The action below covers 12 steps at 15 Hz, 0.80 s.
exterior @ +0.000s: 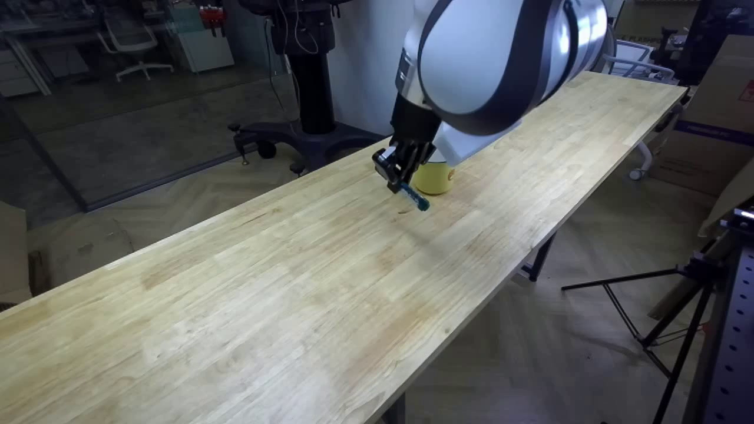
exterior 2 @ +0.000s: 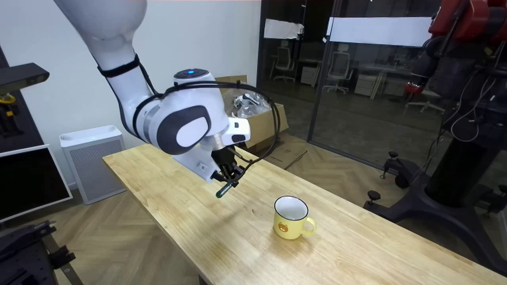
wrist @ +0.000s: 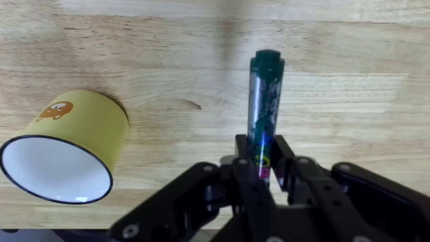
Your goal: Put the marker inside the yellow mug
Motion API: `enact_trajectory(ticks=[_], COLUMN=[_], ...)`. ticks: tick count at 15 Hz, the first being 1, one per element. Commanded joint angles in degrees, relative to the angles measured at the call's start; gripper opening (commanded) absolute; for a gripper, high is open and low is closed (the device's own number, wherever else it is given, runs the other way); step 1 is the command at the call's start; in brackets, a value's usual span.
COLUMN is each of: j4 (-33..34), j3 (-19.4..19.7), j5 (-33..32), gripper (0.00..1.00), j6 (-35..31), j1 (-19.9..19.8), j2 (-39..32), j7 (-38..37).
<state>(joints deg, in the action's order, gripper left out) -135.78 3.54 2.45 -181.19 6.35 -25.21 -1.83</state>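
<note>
I'm holding the marker (wrist: 266, 97) aloft and aslant, gripper (wrist: 260, 146) pinched near one end, apart from the mug (wrist: 90, 124), so I'm risking its free end snagging the rim (wrist: 33, 136).

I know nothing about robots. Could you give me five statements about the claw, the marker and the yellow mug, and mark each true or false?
1. The claw grips the marker. True.
2. The yellow mug shows an orange animal face. True.
3. The yellow mug is lying on its side. False: it stands upright on the table.
4. The marker is inside the yellow mug. False: the claw holds it outside.
5. The yellow mug is white inside. True.
</note>
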Motion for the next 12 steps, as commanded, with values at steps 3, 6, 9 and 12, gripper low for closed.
enact_trajectory(ticks=[3, 6, 9, 12], j4=[3.1, 4.2, 4.9, 5.3], j3=[-19.5, -14.2, -11.1, -8.7], j5=[12.2, 15.2, 17.8, 19.5], gripper=[0.05, 0.05, 0.05, 0.05], j6=[17.3, 23.1, 26.9, 31.1], j1=[-21.2, -19.2, -18.6, -17.9], j2=[6.5, 9.4, 11.0, 11.6], j7=[8.1, 6.2, 5.4, 4.8])
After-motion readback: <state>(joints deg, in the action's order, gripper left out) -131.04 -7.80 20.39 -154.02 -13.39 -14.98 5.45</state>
